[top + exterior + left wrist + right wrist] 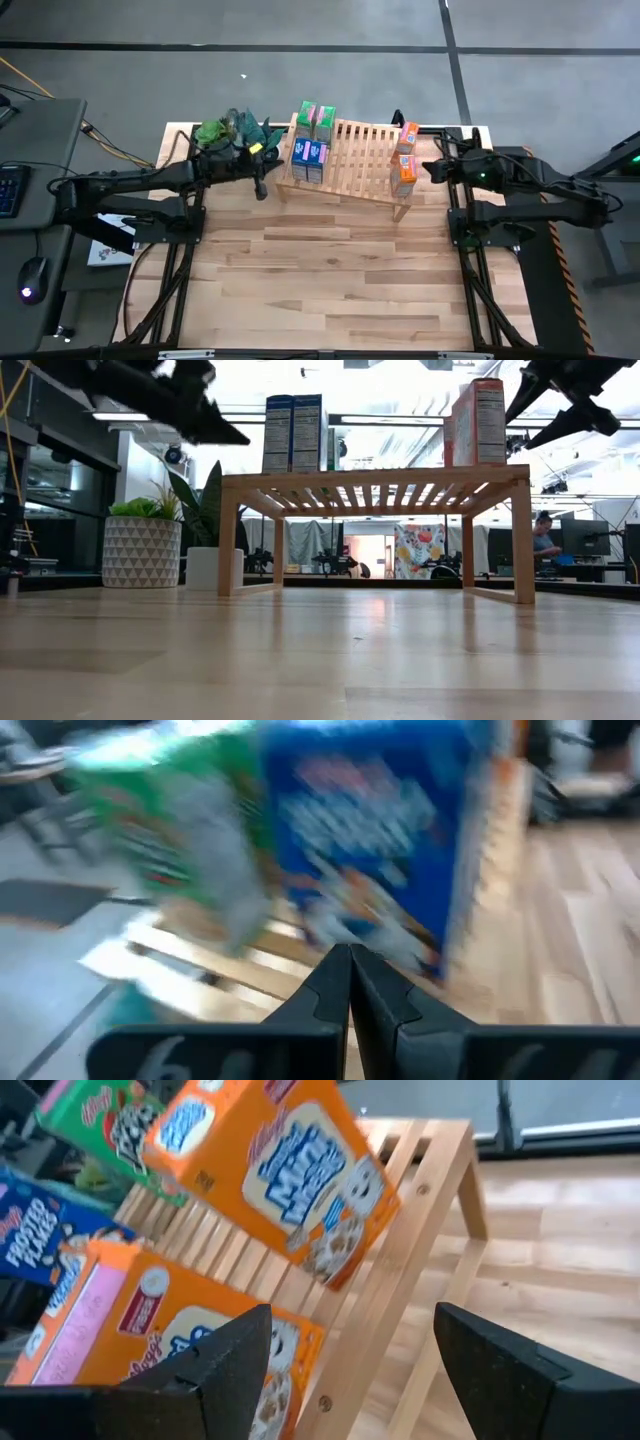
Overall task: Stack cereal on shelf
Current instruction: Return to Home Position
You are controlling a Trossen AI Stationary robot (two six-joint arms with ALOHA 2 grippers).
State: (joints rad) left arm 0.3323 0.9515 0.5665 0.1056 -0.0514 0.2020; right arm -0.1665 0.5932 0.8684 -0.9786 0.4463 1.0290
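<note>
The wooden shelf [350, 160] stands at the table's far middle. Upright on its slatted top are two green cereal boxes [315, 117] at the far left, two blue ones [310, 158] in front of them, and two orange ones [405, 155] at the right end. My left gripper [262, 186] is shut and empty, just off the shelf's left end, facing the blue box [370, 840] and green box [170, 830]. My right gripper [350, 1370] is open and empty off the shelf's right end, facing the orange boxes [280, 1170].
Potted green plants [230, 130] stand at the table's far left, beside my left gripper; their white pot [140, 550] shows in the low view. The near half of the wood-plank table [330, 280] lies in front of the shelf.
</note>
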